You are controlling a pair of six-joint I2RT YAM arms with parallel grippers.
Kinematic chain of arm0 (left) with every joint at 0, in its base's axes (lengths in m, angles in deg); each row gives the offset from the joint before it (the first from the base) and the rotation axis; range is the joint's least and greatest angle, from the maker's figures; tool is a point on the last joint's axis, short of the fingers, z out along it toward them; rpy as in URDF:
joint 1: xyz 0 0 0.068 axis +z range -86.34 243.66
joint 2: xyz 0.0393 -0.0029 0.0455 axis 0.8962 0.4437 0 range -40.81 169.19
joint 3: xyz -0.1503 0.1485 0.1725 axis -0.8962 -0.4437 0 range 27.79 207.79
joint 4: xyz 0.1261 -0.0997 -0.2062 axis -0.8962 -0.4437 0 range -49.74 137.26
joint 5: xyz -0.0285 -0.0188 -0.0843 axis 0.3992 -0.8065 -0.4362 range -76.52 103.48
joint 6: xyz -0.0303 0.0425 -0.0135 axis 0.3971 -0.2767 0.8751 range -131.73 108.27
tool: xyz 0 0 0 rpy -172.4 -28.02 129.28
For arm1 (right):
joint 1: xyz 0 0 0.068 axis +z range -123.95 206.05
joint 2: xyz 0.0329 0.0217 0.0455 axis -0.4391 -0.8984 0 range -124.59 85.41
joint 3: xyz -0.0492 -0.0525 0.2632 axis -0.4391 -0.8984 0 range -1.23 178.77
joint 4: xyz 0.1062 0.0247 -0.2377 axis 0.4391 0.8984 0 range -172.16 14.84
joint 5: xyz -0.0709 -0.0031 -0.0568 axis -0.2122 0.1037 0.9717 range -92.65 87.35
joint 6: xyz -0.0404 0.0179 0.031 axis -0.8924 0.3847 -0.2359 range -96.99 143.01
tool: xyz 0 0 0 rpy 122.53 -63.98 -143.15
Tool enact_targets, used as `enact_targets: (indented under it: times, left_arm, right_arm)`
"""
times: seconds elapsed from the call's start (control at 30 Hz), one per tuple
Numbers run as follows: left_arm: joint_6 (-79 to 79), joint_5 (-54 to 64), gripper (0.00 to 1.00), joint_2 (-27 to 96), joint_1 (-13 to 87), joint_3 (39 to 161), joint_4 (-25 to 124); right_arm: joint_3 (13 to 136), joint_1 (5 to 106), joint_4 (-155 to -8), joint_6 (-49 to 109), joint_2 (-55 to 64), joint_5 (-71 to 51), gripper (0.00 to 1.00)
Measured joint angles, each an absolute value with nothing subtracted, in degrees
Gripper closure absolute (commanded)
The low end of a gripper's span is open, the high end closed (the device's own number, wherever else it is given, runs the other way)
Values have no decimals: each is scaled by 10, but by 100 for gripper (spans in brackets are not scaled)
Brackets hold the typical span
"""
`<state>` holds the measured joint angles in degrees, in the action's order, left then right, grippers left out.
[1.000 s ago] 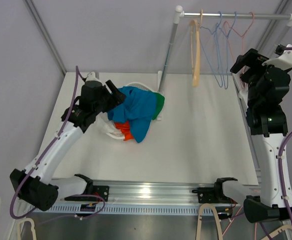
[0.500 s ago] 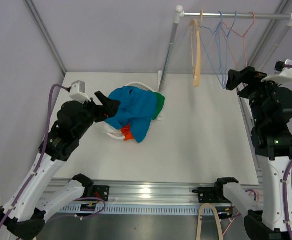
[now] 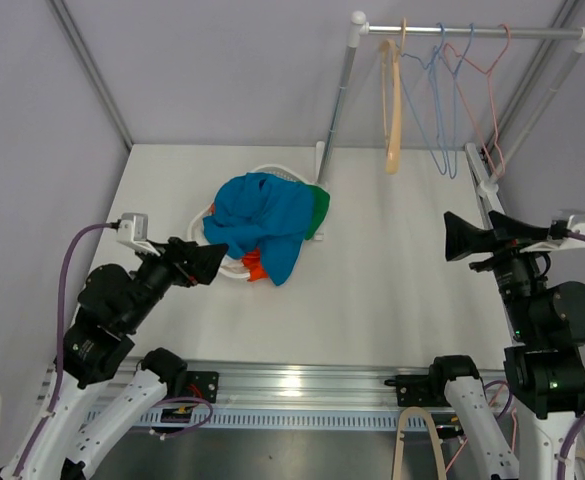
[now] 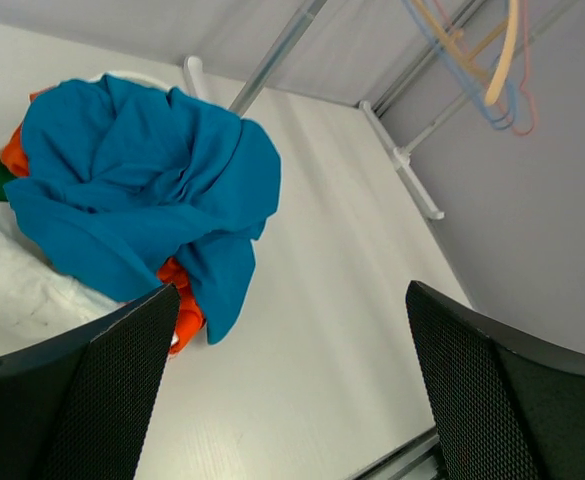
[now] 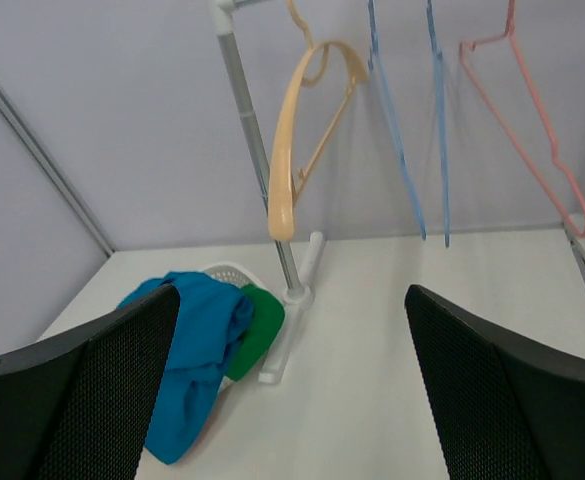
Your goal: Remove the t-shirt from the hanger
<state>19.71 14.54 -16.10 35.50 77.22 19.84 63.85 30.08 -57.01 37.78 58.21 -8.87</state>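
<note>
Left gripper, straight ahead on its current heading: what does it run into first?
Most likely the back wall or the rack: the open left gripper points nearly level, over and to the right of the heaped blue t-shirt. Depth is hard to judge.

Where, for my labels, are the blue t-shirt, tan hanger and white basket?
blue t-shirt (image 3: 267,210), top view, middle of the bunched cloth
tan hanger (image 5: 280,180), right wrist view, lower arm
white basket (image 5: 230,270), right wrist view, rim
</note>
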Motion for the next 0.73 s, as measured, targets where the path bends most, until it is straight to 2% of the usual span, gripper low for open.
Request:
enact_targets:
  times: [0.27,0.73]
  left_arm:
    - [188,143,0,-162,355,745,184]
    - [186,142,1,-149,355,745,185]
  right_arm:
    - [561,301,-512,380,595,-94,1]
    - [551,301,-497,380,614,-90,0]
